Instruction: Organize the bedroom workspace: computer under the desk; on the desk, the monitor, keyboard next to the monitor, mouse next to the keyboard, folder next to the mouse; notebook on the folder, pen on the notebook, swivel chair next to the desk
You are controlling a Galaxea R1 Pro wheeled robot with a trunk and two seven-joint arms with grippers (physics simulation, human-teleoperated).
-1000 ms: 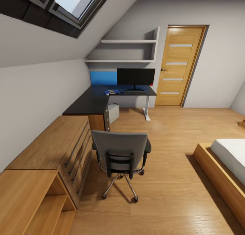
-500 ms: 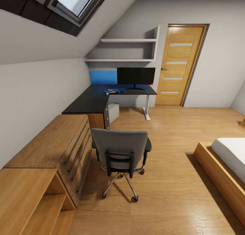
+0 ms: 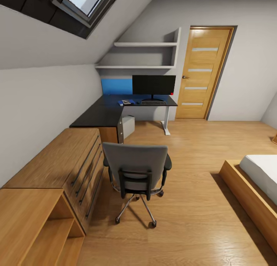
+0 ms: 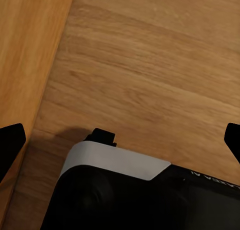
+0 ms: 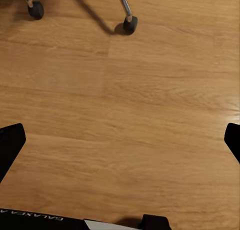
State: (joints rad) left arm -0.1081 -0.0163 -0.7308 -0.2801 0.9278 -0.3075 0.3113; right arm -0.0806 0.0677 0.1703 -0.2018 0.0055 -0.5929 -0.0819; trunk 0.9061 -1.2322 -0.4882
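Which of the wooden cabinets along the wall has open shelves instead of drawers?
The open-shelf cabinet, nearest the camera at the picture's lower left: its front is open with a shelf inside. The drawer cabinet beyond it, beside the swivel chair, has long bar handles.

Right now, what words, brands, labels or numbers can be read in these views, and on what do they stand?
"GALAXEA", seen upside down, on the robot's black body in the right wrist view.
Pale lettering on that body in the left wrist view: cut off and blurred, unreadable.
Blue folder on the desk: any label is too small to read.
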